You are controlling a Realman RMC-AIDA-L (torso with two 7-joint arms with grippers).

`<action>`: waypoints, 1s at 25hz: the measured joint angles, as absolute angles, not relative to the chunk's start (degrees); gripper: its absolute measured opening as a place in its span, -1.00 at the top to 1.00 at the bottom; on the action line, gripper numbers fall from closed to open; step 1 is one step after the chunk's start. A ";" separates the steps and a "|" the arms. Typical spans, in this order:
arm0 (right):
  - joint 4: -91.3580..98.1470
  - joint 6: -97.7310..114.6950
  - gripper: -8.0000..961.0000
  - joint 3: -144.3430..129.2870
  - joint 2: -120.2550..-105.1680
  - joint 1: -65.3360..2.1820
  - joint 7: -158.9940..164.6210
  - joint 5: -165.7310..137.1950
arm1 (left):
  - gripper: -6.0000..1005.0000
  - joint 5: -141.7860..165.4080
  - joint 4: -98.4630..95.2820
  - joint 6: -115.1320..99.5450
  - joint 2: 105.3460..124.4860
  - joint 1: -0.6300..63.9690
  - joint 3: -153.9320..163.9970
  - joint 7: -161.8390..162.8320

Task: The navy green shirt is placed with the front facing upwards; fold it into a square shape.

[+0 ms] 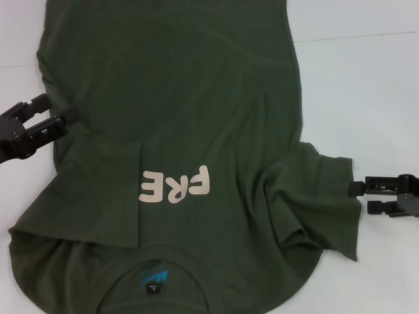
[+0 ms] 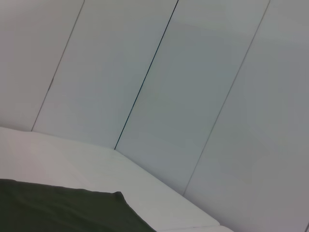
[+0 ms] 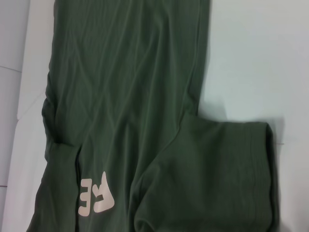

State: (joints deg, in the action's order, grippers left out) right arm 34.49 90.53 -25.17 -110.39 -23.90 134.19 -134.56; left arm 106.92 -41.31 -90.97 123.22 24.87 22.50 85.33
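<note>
The navy green shirt [image 1: 196, 118] lies flat on the white table, collar toward me, with the pale letters "FRE" [image 1: 174, 184] and a blue neck label [image 1: 154, 277] showing. Its left side is folded inward over the chest, with the fold's edge ending beside the letters. My left gripper [image 1: 60, 112] is open at the shirt's left edge, fingertips raised clear of the cloth. My right gripper [image 1: 359, 197] is open just outside the hem of the right sleeve [image 1: 327, 196], which lies spread and creased. The right wrist view shows the shirt [image 3: 130, 96] and that sleeve [image 3: 222, 169]. The left wrist view shows only a corner of the cloth [image 2: 58, 210].
The white table [image 1: 366, 91] extends to the right of the shirt and a strip of it [image 1: 19, 39] shows on the left. A pale panelled wall [image 2: 193, 87] stands behind the table in the left wrist view.
</note>
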 joint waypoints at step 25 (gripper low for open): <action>34.27 89.05 -0.96 -26.94 -111.74 -24.44 134.38 -134.65 | -0.80 106.87 -41.31 -90.17 123.13 25.49 22.29 85.16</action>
